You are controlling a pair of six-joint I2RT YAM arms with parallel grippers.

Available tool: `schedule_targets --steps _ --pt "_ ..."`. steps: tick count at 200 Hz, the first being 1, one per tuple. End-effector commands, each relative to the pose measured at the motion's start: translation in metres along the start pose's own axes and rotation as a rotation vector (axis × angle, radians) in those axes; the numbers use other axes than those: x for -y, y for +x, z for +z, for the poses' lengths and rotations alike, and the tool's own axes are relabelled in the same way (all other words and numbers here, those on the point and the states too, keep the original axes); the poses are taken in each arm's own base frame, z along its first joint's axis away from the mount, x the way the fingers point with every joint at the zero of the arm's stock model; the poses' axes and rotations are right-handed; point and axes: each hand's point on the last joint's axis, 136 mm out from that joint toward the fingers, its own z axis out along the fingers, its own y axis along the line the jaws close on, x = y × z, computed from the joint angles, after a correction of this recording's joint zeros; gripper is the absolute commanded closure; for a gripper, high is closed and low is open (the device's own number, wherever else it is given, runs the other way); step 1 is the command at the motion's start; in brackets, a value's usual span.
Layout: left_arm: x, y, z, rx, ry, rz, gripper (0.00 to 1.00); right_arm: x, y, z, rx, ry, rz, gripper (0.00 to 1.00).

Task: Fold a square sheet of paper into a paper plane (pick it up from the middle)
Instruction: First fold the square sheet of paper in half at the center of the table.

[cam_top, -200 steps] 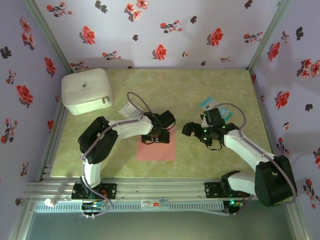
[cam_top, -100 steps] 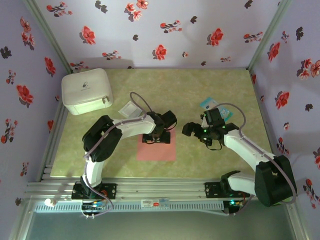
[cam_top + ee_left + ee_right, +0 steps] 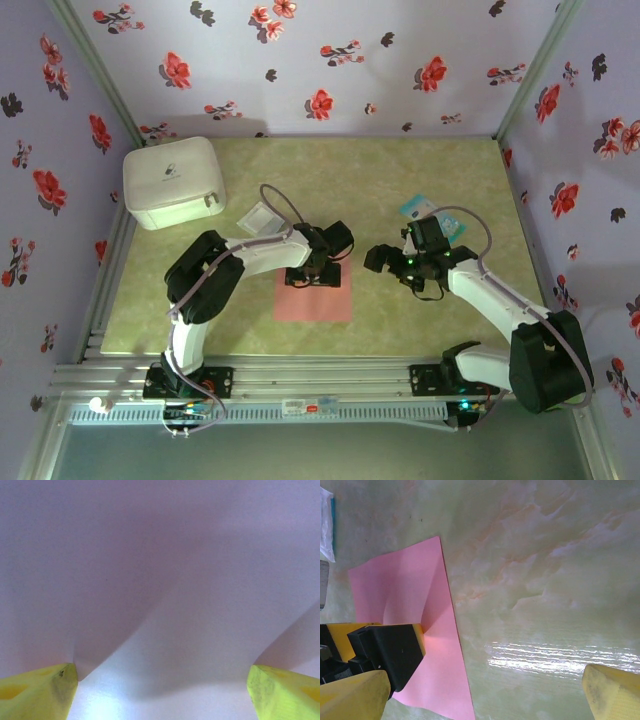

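The rounded white plastic box [image 3: 170, 182] sat at the far left corner of the pale green marbled counter [image 3: 400, 170] with its lid down, so whatever it held could not be seen. Just beside it lay a small pale translucent square packet [image 3: 258, 216], and across the counter a teal-and-white packet [image 3: 420, 208] was partly covered by the right arm. The square sheet of thin salmon-pink paper [image 3: 312, 298] lay flat near the middle of the counter, its far edge hidden under the left claw [image 3: 160, 690]. That claw stood with its jaws spread wide, both yellow fingertips [image 3: 35, 692] planted on the sheet and gripping nothing, while the paper between them bulged up in a soft ridge (plainest from the right wrist, where the buckle ran out from the black-and-yellow finger). From the left wrist the sheet looked washed-out mauve and blurred, none of its edges visible. The right claw [image 3: 482, 692] hung open and empty over bare counter just to the right of the sheet, apart from it. Lilac walls printed with red and dark flowers [image 3: 330, 60] closed in three sides, and a ribbed aluminium rail [image 3: 320, 378] ran along the near edge.
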Motion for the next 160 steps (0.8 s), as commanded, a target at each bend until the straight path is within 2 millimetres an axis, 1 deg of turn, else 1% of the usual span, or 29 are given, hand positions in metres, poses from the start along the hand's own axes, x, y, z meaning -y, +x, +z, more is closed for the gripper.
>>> schedule_targets --steps 1,36,76,104,116,131,146,160 --pt "-0.008 0.015 0.024 -0.060 -0.051 -0.004 0.12 -0.003 -0.004 -0.002 0.009 0.009 -0.022 0.01" --pt "-0.006 0.014 0.023 -0.055 -0.046 -0.001 0.12 -0.005 -0.006 -0.002 0.015 0.007 -0.022 0.01" --pt "0.001 0.009 0.020 -0.033 -0.019 0.018 0.19 -0.003 -0.009 -0.003 0.030 0.019 -0.013 0.01" --pt "0.007 0.004 0.016 -0.015 0.003 0.024 0.31 0.000 -0.016 -0.006 0.079 0.038 0.002 0.01" --pt "0.009 0.003 0.015 -0.008 0.009 0.037 0.39 0.002 -0.018 -0.007 0.095 0.049 0.014 0.01" --pt "0.011 0.000 0.010 0.010 0.006 0.054 0.41 0.004 -0.020 -0.009 0.114 0.060 0.023 0.01" --pt "0.011 -0.003 0.006 0.027 0.006 0.059 0.49 0.006 -0.022 -0.009 0.123 0.070 0.033 0.01" --pt "0.011 -0.006 0.002 0.045 0.008 0.061 0.53 0.007 -0.023 -0.009 0.132 0.075 0.037 0.01"
